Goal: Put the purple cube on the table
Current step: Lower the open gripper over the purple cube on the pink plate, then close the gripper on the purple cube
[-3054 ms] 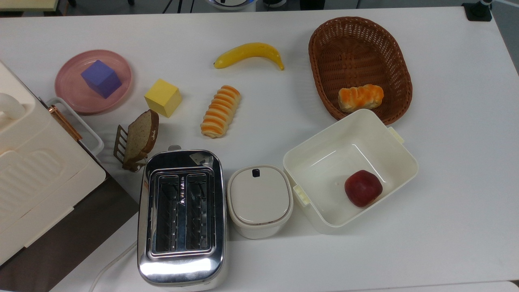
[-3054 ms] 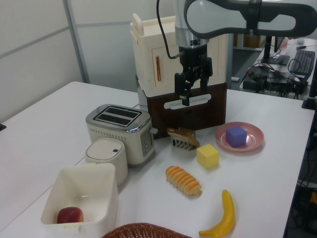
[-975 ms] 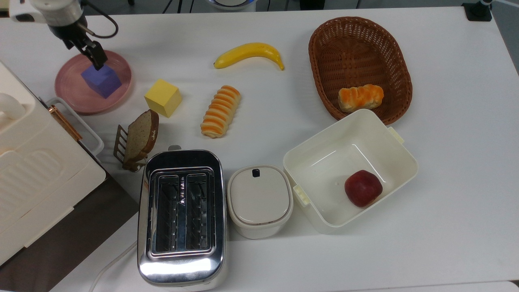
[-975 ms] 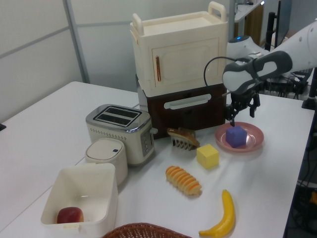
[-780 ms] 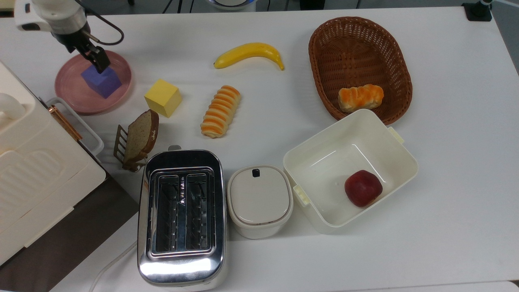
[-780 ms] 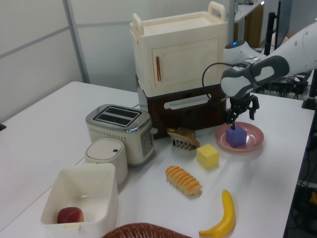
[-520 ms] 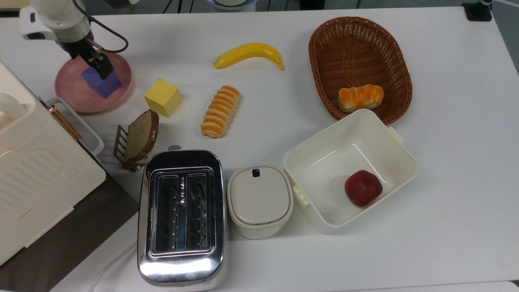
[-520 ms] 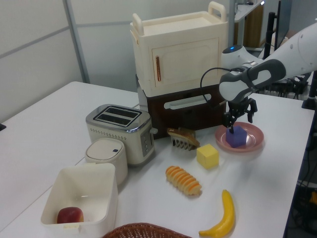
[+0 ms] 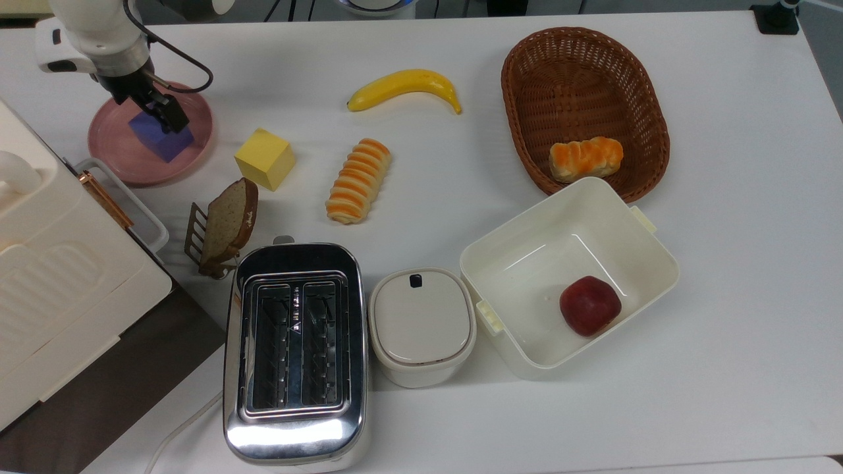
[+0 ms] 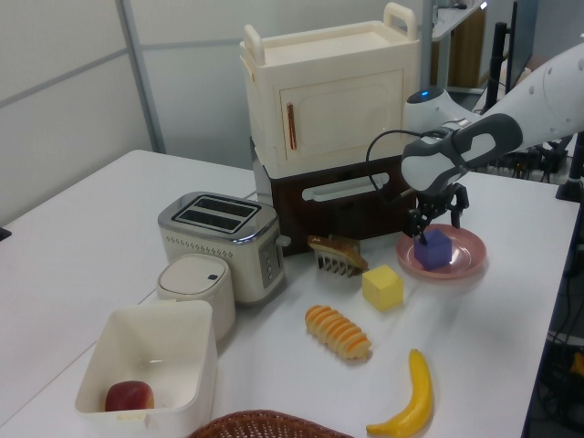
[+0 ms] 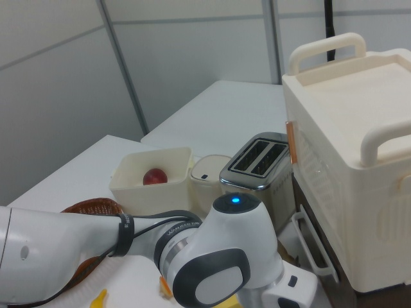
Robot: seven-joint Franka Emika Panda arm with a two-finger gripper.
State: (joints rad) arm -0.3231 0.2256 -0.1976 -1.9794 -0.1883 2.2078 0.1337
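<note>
Top view: gripper (image 9: 163,113) is down over the purple cube (image 9: 163,139), which sits on the pink plate (image 9: 118,155) at the top view's upper left of the table (image 9: 724,263) — one dark finger covers the cube's upper part, can't tell if the fingers are spread or pinching. Yellow cube (image 9: 265,158) is just beside the plate on the top view's right, bread slice in a rack (image 9: 224,227) below it, then the toaster (image 9: 295,352), a lidded white container (image 9: 421,326) and an open white box (image 9: 514,276) with a red apple (image 9: 590,305). Banana (image 9: 404,88) and a striped roll (image 9: 358,180) lie mid-table; wicker basket (image 9: 579,79) holds another roll (image 9: 586,158). Left view: gripper (image 10: 432,223) sits at the cube (image 10: 436,249), fingers straddling its top corner, cube resting on the plate (image 10: 461,266) — contact with the faces unclear. Cabinet (image 10: 333,119) stands just behind. Right view: arm's wrist housing (image 11: 218,256) with a blue light fills the foreground; toaster (image 11: 257,163), white box (image 11: 128,183) and apple (image 11: 155,176) are behind it, cabinet (image 11: 359,160) on the right view's right
</note>
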